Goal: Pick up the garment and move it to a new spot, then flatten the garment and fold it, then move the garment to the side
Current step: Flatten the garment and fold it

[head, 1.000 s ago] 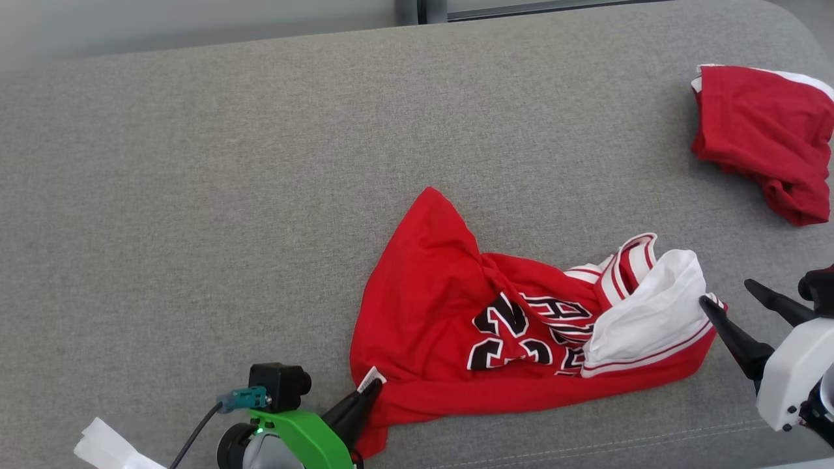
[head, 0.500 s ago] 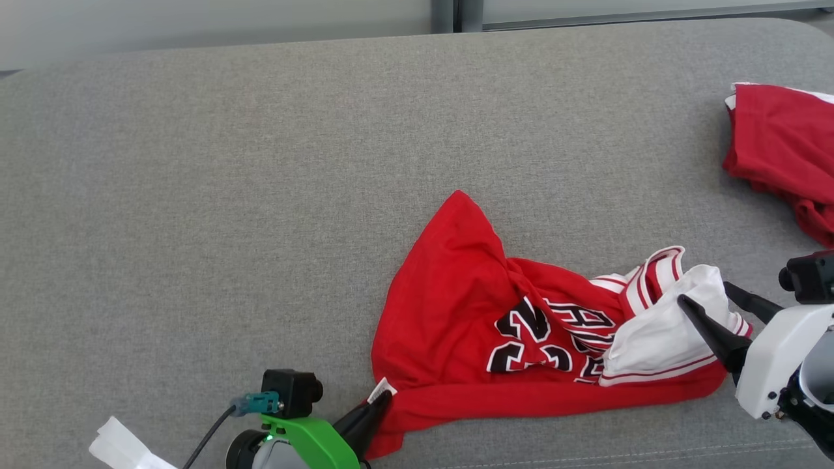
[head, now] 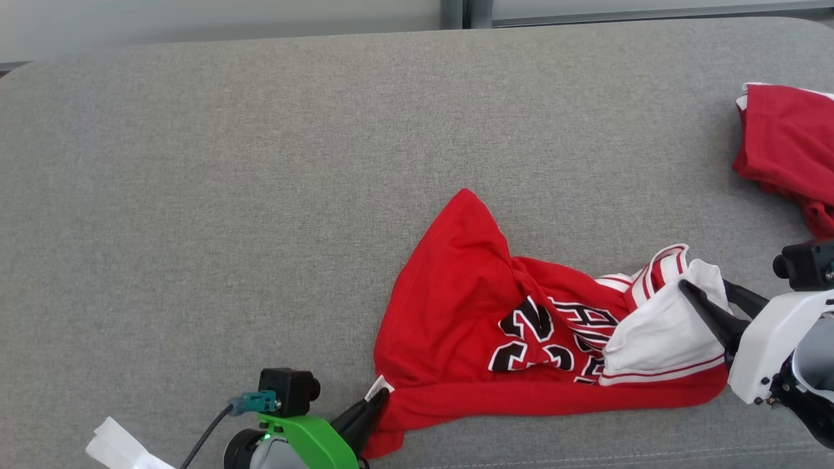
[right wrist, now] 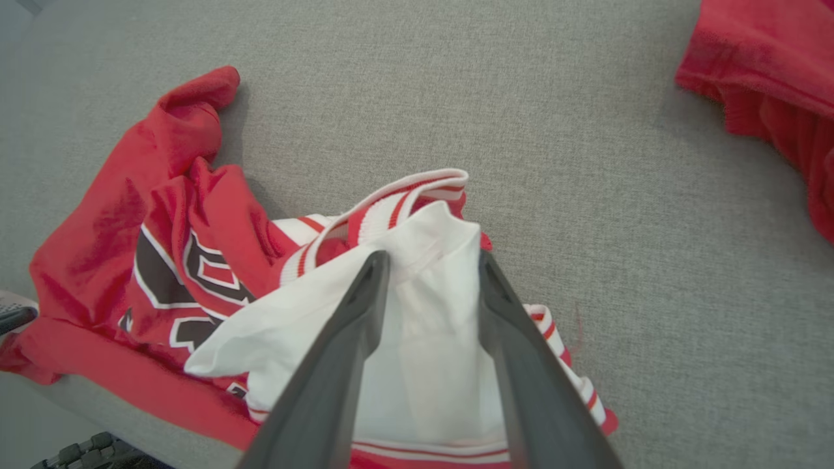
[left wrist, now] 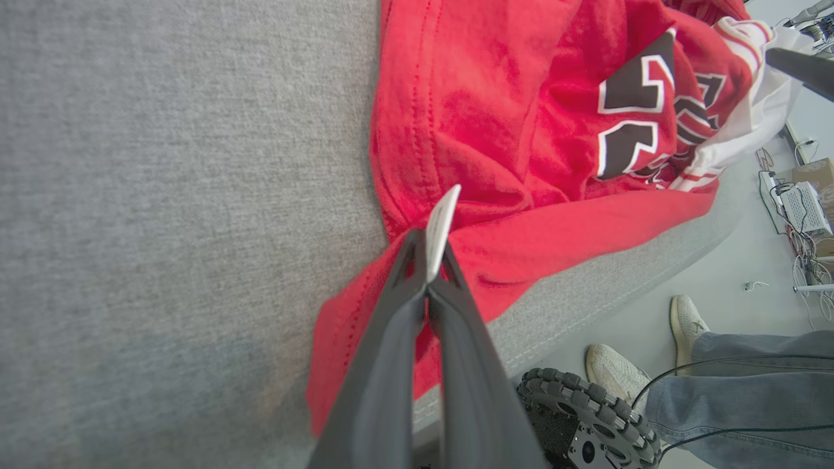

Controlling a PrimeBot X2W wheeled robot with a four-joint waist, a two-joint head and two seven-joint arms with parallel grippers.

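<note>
Since a second ago the right gripper (head: 704, 286) has pushed forward from the rim of the white panel (head: 658, 332) to sit astride its raised fold, and its fingers have drawn in (the head camera shifted too, so the drift of the whole scene is not the cloth's). They now stand part-way closed, one on each side of the fold; whether they already bite it I cannot tell. The left gripper (head: 381, 398) is low and nearly flat to the cushion (head: 260, 163), clamped tight on the hem by the label (head: 378, 389). The garment (head: 456, 312), a red jersey, lies crumpled near the cushion's front edge. I judge it light, limp and a little slick, so it will sag and slide unless held at stitched edges: hem corner on the left, banded white edge on the right. The right forearm comes in low from the right, fingers angled towards the jersey.
</note>
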